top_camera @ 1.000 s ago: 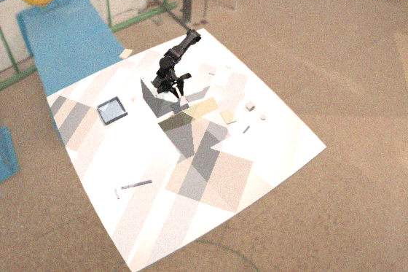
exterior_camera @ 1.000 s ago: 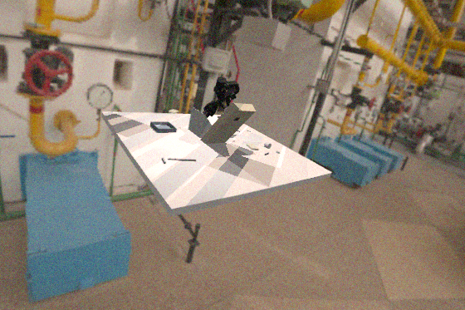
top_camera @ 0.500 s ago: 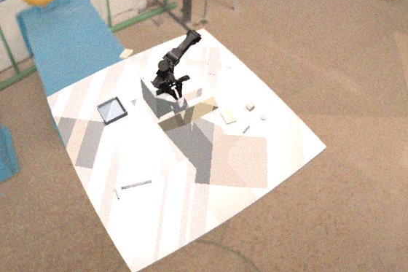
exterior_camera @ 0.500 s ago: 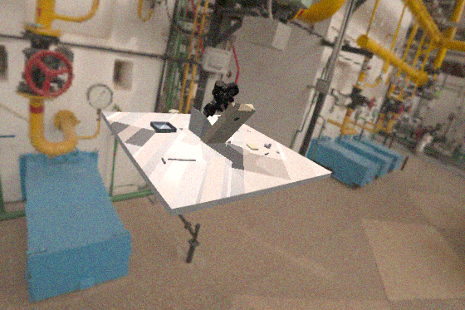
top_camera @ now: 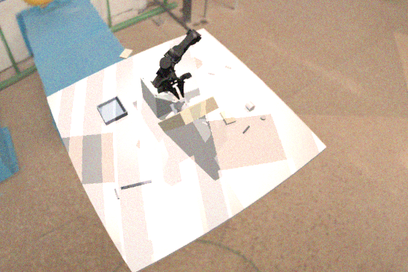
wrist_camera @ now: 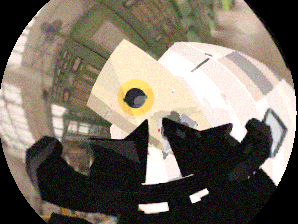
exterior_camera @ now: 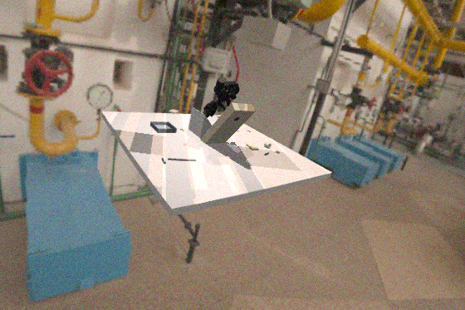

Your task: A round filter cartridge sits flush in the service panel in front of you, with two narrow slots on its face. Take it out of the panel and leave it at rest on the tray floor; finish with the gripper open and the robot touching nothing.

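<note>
The service panel [top_camera: 193,112] [exterior_camera: 222,127] [wrist_camera: 111,77] is a beige slab standing tilted on the table. Its face shows a yellow ring [wrist_camera: 121,106] around a dark round opening [wrist_camera: 133,95] with a paler grey patch inside. My gripper [top_camera: 179,98] [wrist_camera: 155,121] is in front of the panel, below and right of the ring in the wrist view. Its fingertips are a small gap apart, with nothing plainly held between them. I cannot clearly make out the cartridge; grey shapes show low by the panel, too blurred to name. The tray [top_camera: 116,119] [exterior_camera: 165,131] has dark walls and a pale floor, where no cartridge shows.
A grey upright plate [top_camera: 151,98] [exterior_camera: 197,122] stands between the gripper and the tray. A beige block [top_camera: 229,119], a small white cube [top_camera: 249,106] and a dark stick [top_camera: 246,129] lie to the panel's right. A long dark bar [top_camera: 136,184] lies near the table's left edge.
</note>
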Available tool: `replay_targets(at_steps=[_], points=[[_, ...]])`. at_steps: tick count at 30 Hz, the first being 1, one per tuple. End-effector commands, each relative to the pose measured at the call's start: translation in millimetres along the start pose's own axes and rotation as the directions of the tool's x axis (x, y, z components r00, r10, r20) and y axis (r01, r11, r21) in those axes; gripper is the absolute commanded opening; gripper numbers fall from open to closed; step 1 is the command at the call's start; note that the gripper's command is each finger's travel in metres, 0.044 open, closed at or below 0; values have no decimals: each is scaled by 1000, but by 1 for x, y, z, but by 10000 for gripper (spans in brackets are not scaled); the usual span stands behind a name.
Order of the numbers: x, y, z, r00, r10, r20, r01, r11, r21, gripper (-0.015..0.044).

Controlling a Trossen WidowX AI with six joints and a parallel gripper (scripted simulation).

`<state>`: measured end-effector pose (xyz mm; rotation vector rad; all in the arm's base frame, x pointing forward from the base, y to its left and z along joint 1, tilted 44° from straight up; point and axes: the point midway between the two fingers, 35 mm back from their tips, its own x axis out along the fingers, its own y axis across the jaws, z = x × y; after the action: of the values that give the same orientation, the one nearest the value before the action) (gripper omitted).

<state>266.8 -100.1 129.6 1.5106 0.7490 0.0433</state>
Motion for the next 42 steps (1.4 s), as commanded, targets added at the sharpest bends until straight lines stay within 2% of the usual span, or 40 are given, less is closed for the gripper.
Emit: replay_targets(at_steps=[1, 5, 17, 19, 22, 25, 29, 31, 42], points=[[-4, 26, 22, 1000, 4, 2, -4, 1000, -4, 105], [-5, 32, 27, 1000, 4, 2, -4, 1000, -4, 105], [-52, 78, 67, 1000, 7, 11, -6, 1000, -27, 420], [-48, 73, 63, 1000, -13, -3, 13, 997, -74, 368], [-32, 48, 44, 993, -98, -67, 76, 958, -278, 305], [-19, 23, 21, 972, -187, -146, 93, 867, -489, 305], [-9, -8, -12, 920, -294, -258, 22, 696, -718, 305], [-7, -13, -18, 908, -312, -278, -2, 662, -750, 305], [-1, -16, -19, 908, -313, -277, -1, 661, -750, 305]])
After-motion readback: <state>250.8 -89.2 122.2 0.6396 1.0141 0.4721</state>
